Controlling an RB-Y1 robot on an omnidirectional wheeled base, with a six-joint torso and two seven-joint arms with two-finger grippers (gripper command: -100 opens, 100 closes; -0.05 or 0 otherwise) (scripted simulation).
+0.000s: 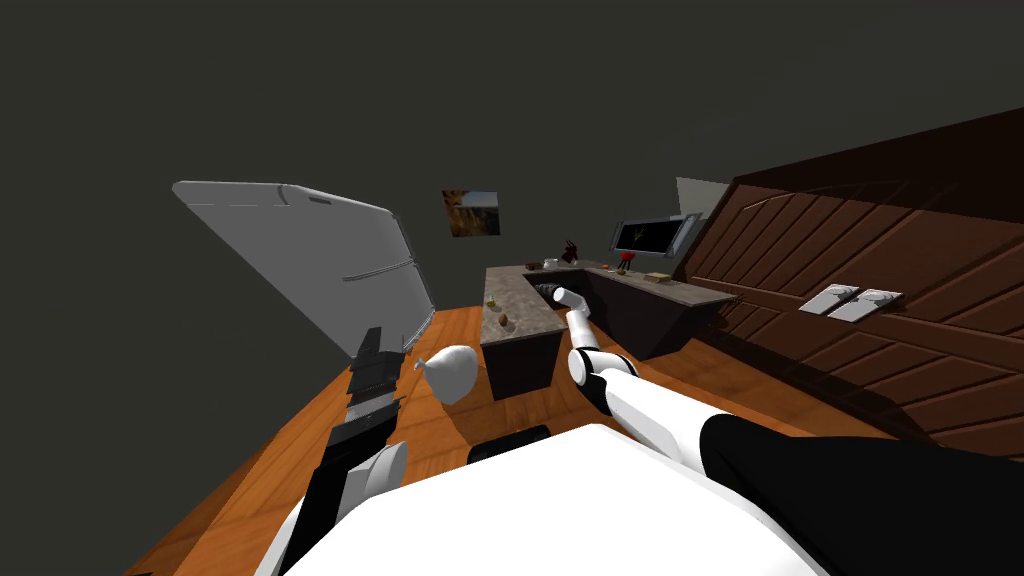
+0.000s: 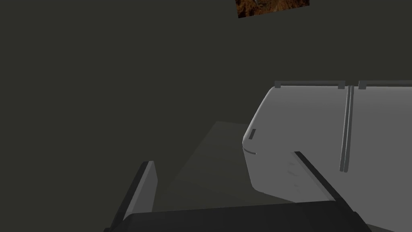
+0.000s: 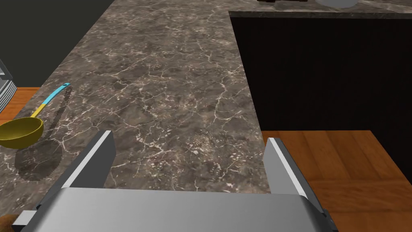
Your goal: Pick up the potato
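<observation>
Right tool point(image 3: 189, 139) stands wide open with nothing between its two blades. It hangs above the rim of the desk point(image 3: 169, 80), one blade over the veined brown stone top and the other over the floor just past the edge. Left tool point(image 2: 229, 181) is spread open and empty too. It is held off to my left, well apart from the desk, and points toward the fridge.

A dark brown panelled wall point(image 1: 880, 250) takes up the right side of the room, and an orange-brown wooden floor point(image 1: 290, 450) runs under everything. The light grey fridge point(image 1: 300, 250) stands to the left of the desk, with long thin handles on its front. The desk is U-shaped, with a dark base under the stone top. The near leg reaches toward me, and the far leg carries several small things too small to tell apart.

On the near leg lies a ladle point(image 3: 22, 131) with a yellow bowl and a yellow and blue handle. It sits off to one side of the right tool's blades and throws a shadow on the stone.

The potato point(image 1: 505, 321) is a small brown lump on the same stretch of top, near the ladle and a little closer to me. In the right wrist view, a brown sliver at the corner of the tool's body may be the same potato. It lies outside the blades, not between them.
</observation>
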